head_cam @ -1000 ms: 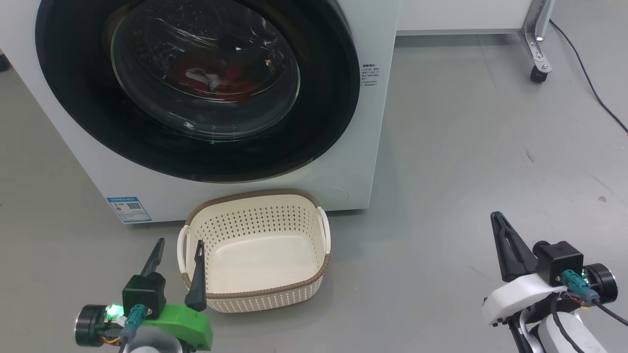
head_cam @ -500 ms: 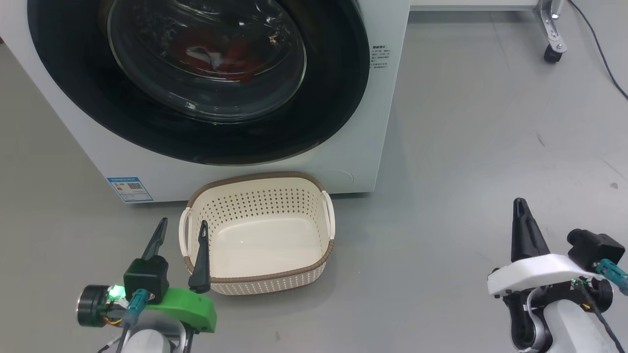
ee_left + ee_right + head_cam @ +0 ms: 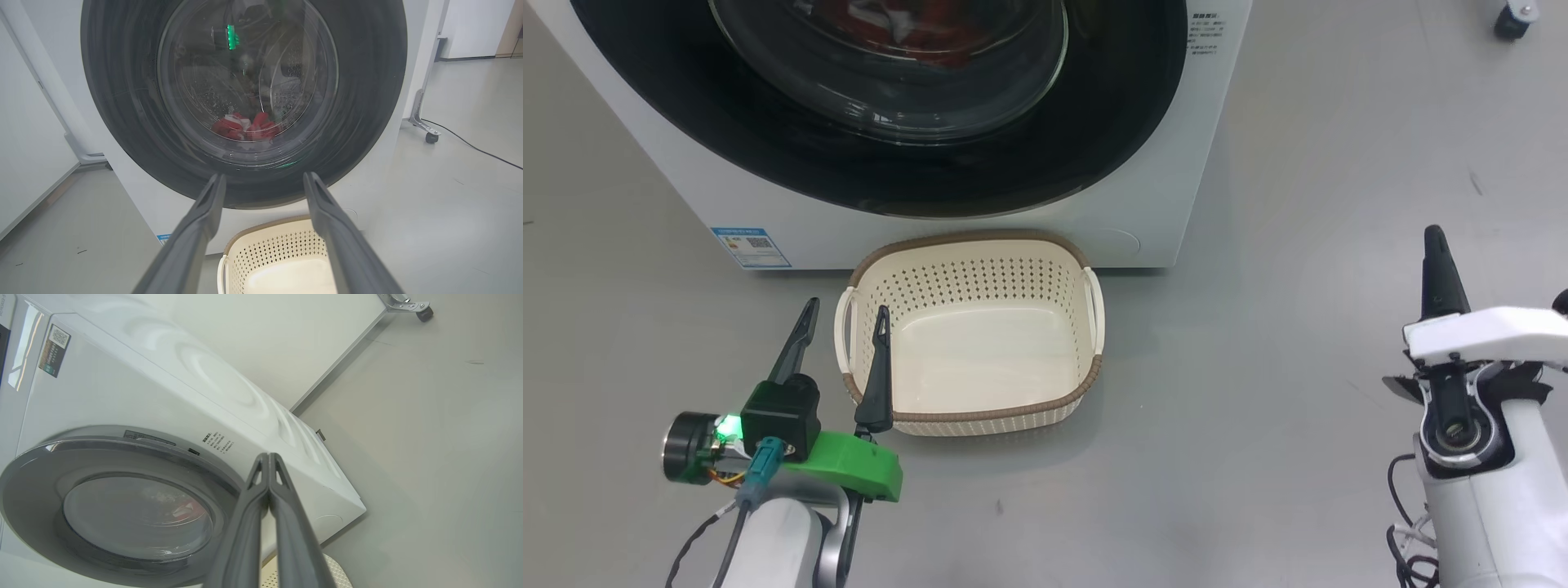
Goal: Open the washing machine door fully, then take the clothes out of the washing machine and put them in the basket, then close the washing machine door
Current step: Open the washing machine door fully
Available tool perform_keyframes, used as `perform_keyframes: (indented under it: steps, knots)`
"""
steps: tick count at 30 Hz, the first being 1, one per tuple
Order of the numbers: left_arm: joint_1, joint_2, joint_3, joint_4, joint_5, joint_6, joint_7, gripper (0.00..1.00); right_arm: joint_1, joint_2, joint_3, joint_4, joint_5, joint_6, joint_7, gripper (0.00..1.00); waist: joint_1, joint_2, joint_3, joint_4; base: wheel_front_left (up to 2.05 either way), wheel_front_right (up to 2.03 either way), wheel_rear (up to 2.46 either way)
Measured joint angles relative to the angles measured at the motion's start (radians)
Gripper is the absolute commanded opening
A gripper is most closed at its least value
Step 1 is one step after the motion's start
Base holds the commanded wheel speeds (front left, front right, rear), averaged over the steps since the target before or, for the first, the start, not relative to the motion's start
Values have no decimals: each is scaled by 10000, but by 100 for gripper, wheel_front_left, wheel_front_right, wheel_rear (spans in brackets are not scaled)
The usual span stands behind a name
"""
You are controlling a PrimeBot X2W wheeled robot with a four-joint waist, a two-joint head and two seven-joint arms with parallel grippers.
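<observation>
Door's not open yet, so nothing of the job is really done. The washing machine door (image 3: 1094,122) sits shut and flush on the white washing machine (image 3: 1176,212), and the red clothes (image 3: 245,128) are in a little heap at the bottom of the drum behind the glass.

The cream basket (image 3: 968,238) is empty, parked on the floor right up against the machine's front, under the door.

Left gripper (image 3: 846,306) has its fingers spread wide and hangs low by the basket's left side. From above, one finger lines up over the rim near the white handle. I can't tell if it's touching.

Right gripper (image 3: 1432,237) has its fingers pressed together, holding nothing, well off to the right of the machine.

What I'd worry about:
- That left finger catching the handle when the arm lifts, dragging the basket out of place.
- The door is glossy and I can't make out a proper handle. Closed fingers could just skate off the edge.
- If the door only comes half open, an arm reaching in could knock against it.
- Clothes lying deep and low means a long reach, and a dangling sleeve could miss such a small basket.
</observation>
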Motion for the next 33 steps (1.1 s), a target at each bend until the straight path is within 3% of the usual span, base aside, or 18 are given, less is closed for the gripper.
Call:
perform_keyframes:
  steps: [16, 23, 33]
  knots:
    - [-675, -67, -295, -370, 207, -134, -2, 100, -2702, -217, -723, 238, 3074, 13, 2615, 0, 0, 0, 1344, 600, 0, 0, 0]
    - [-998, -96, -320, -602, 207, -194, -2, 100, -3773, -389, -863, 410, 3818, -29, 3471, 0, 0, 0, 1860, 816, 0, 0, 0]
    - [-1317, -151, -545, -631, 207, -224, -2, 100, -5305, -993, -775, 723, 4184, -362, 4589, 0, 0, 0, 2489, 1250, 0, 0, 0]
